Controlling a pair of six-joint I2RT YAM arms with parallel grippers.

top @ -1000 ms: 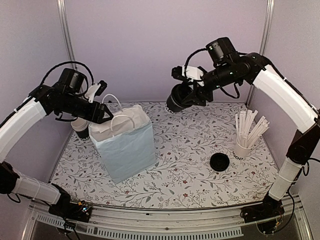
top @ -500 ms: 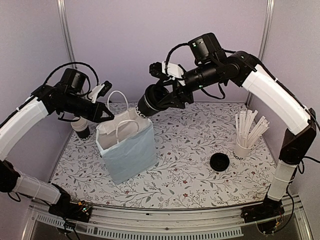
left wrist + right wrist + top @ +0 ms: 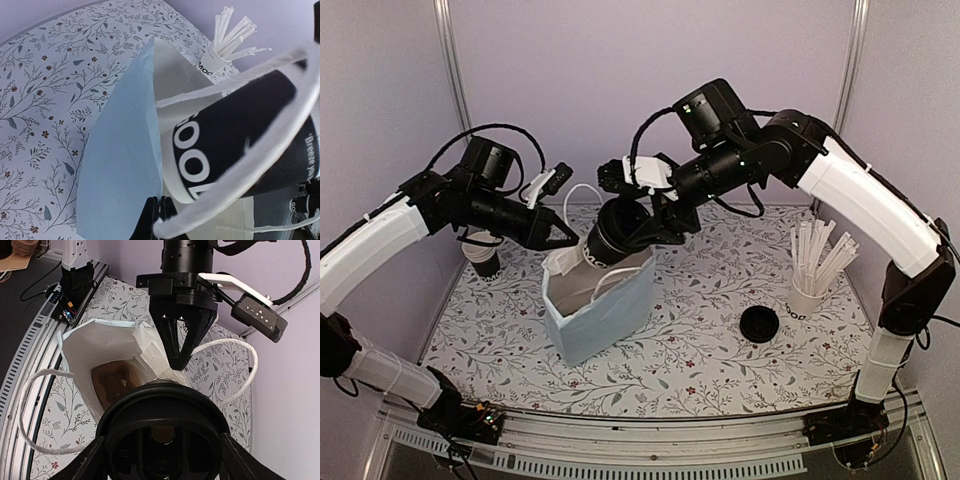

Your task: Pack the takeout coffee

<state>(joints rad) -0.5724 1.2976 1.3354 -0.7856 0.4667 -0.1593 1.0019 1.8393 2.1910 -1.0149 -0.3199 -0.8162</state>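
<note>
Tightly, right tool (image 3: 638,216) clamps cup (image 3: 604,240), over bag (image 3: 605,322)

Lidded black cup (image 3: 610,235) tilted at bag (image 3: 605,315) mouth, lid (image 3: 759,324) on.

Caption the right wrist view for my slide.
Black cup poised over the open paper bag, left arm holding its rim.

From above and behind, the top external view takes in the whole flower-patterned worktop (image 3: 700,300). Both wrist views sit close on the pale-blue paper bag (image 3: 120,165), which all share.
</note>
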